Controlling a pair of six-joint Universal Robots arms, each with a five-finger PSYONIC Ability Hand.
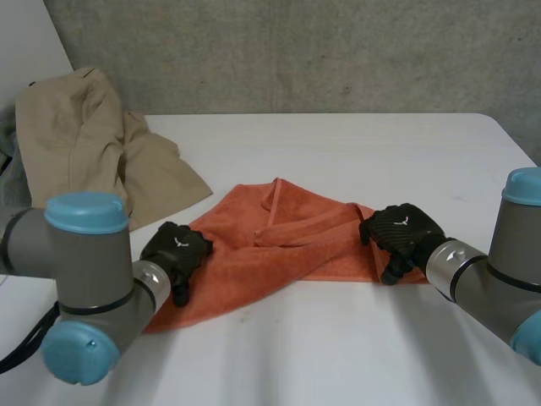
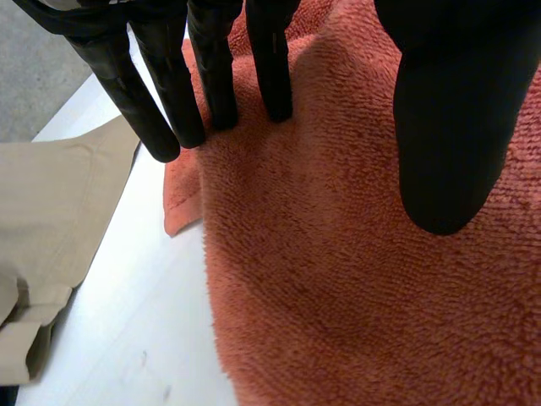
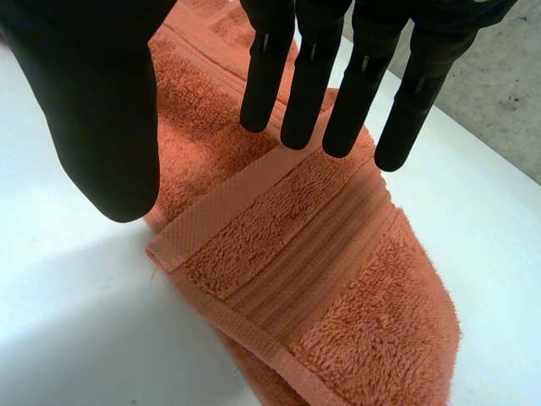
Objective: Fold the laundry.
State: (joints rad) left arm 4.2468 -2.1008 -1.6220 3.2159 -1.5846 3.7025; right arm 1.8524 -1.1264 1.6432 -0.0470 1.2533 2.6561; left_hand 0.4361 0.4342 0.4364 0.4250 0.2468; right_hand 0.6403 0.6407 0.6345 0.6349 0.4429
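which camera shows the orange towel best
The head view: the crumpled orange terry towel shows nearly whole on the white table. The left wrist view gives one edge, the right wrist view a banded, hemmed end.

A lab or test bay — bare concrete wall [image 1: 338, 51] behind a plain white table [image 1: 355, 148].

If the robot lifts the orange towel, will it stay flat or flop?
Probably flop: the orange towel already lies creased and folded over itself. Its thick looped pile looks grippy, so it likely won't slip.
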